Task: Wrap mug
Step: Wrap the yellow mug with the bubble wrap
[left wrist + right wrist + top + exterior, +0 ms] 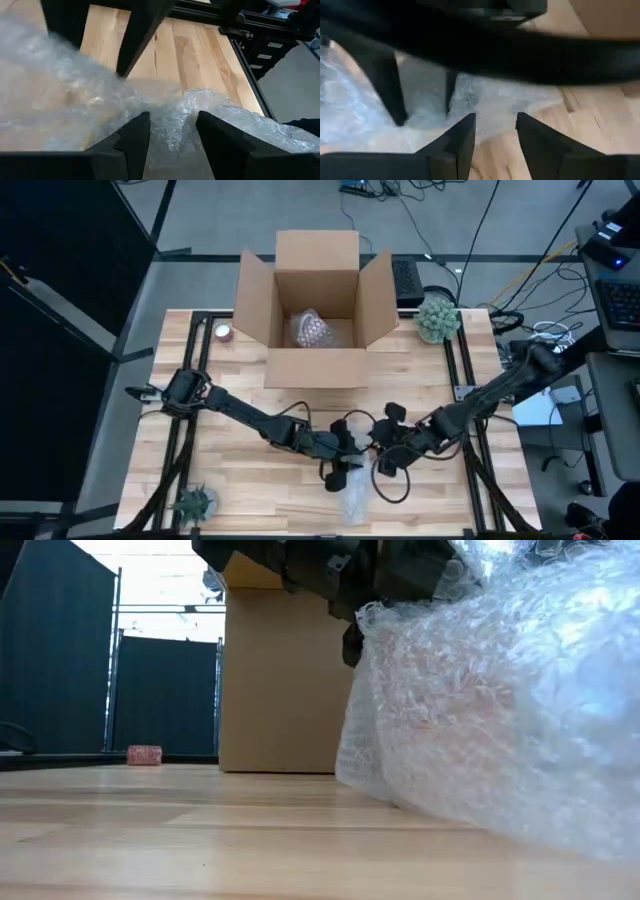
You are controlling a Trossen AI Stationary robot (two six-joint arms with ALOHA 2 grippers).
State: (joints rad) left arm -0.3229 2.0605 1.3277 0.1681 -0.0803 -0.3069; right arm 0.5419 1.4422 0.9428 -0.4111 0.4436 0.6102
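A sheet of clear bubble wrap [355,498] lies bunched on the wooden table near its front edge, and it fills the right of the low view [480,690]. The mug itself does not show; something pinkish shows faintly through the wrap in the low view. My left gripper [338,470] stands over the wrap's far part, open over a gathered ridge of it [170,120]. My right gripper [385,463] is open just to its right, fingers pointing down at the wrap's edge [485,100]. My left gripper has its two fingers apart at a crumpled ridge of the bubble wrap [172,131], coming from above and slanting toward the table's near edge. Several layers look bunched there. The rest of the wrap lies slack on the table. My right gripper: I cannot tell whether its fingertips touch the wrap.
An open cardboard box [315,300] stands at the table's far middle with a bubble-wrapped bundle [313,330] inside. A small pink object [223,332] sits left of the box, a green plant [437,318] to its right, and another plant [193,502] at the near left corner.
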